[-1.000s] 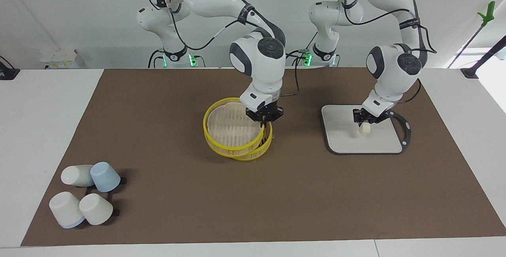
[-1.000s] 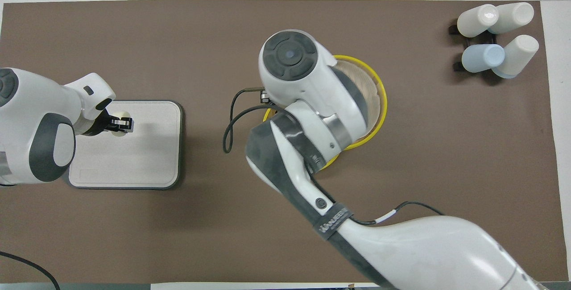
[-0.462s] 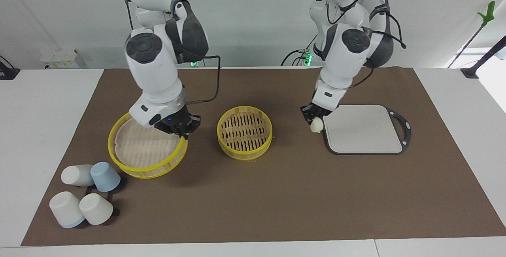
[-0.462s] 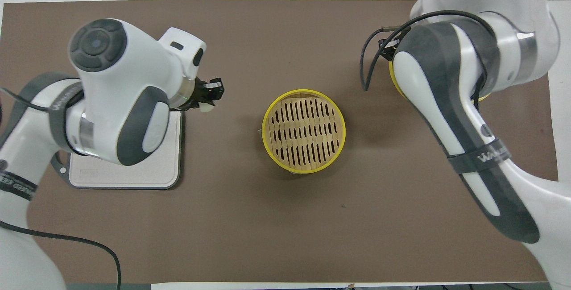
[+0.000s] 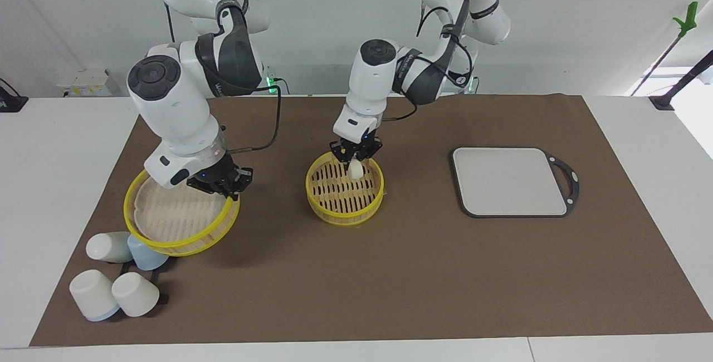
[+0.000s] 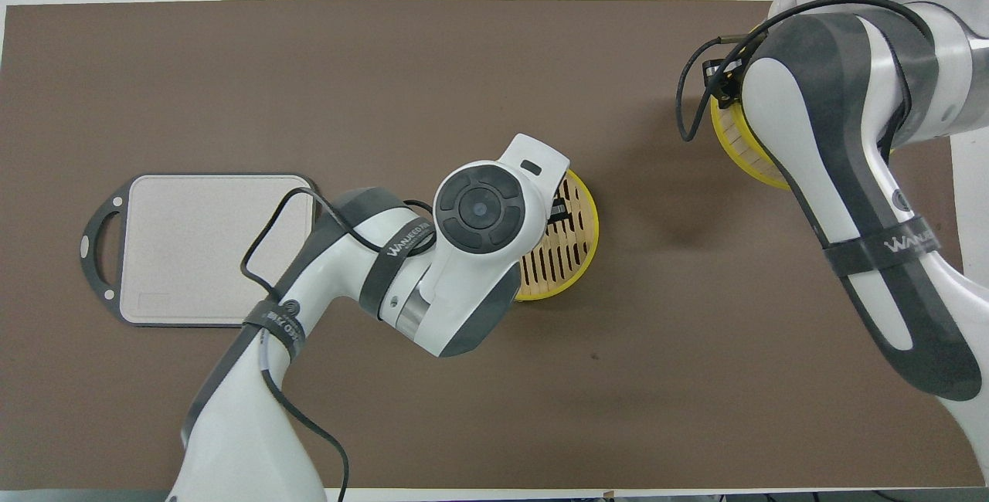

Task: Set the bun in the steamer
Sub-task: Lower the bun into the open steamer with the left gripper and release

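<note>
The yellow steamer basket (image 5: 345,206) stands at the middle of the brown mat, its slatted base showing. My left gripper (image 5: 355,160) is shut on the cream-white bun (image 5: 355,170) and holds it at the basket. I cannot tell whether the bun touches the slats. My right gripper (image 5: 227,190) is shut on the rim of the steamer lid (image 5: 178,214) and holds it tilted above the cups. In the overhead view my left arm hides the bun and part of the basket (image 6: 576,247). My right arm hides most of the lid (image 6: 734,143).
A grey rectangular board (image 5: 509,181) with a dark handle lies bare toward the left arm's end, also in the overhead view (image 6: 216,247). Several white and pale-blue cups (image 5: 114,292) lie at the right arm's end, partly under the lid.
My left gripper has carried the bun from beside the board to the steamer basket. My right gripper has moved the lid a little farther toward the cups.
</note>
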### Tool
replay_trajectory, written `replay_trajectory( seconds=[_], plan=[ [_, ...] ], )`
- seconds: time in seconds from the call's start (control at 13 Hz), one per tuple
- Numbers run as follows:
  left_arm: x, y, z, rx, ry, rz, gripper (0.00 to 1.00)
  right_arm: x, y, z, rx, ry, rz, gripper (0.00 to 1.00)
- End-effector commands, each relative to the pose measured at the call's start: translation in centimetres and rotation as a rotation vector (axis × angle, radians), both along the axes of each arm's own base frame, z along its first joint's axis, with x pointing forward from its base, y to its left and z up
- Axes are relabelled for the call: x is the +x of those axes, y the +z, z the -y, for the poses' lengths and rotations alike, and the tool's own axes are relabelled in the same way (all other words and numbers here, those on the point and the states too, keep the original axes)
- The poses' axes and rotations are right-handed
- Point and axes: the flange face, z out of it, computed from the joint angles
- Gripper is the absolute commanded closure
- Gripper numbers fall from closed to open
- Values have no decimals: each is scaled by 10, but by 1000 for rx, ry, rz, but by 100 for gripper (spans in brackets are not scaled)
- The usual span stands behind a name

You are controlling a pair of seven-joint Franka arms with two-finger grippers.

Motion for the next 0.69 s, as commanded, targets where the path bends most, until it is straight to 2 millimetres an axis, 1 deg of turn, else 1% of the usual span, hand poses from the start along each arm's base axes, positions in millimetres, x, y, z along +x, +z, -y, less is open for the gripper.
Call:
replay_trajectory(
  seconds=[0.0,0.08,0.15,0.23,0.31,0.38,0.46,0.54,0.62],
  plan=[
    [2,-34,3,33,-23,34,76,1,8,20,49,-23,6,100],
    [-2,-48,8,39,-31,32,74,1,10,23,50,-23,9,100],
    [-2,-55,9,37,-32,37,73,1,10,23,52,-19,6,100],
    [-3,-65,10,40,-34,38,68,1,10,22,53,-17,6,100],
    [-4,-66,11,39,-35,39,56,1,10,21,57,-18,9,100],
    [-4,-66,11,40,-34,36,31,1,9,21,57,-17,7,100],
    [-5,-65,12,41,-30,32,10,1,9,21,57,-15,9,100],
    [-5,-65,12,42,-30,31,0,1,9,20,57,-15,10,100],
    [-5,-65,10,45,-28,27,0,1,9,17,59,-14,17,100]
  ],
)
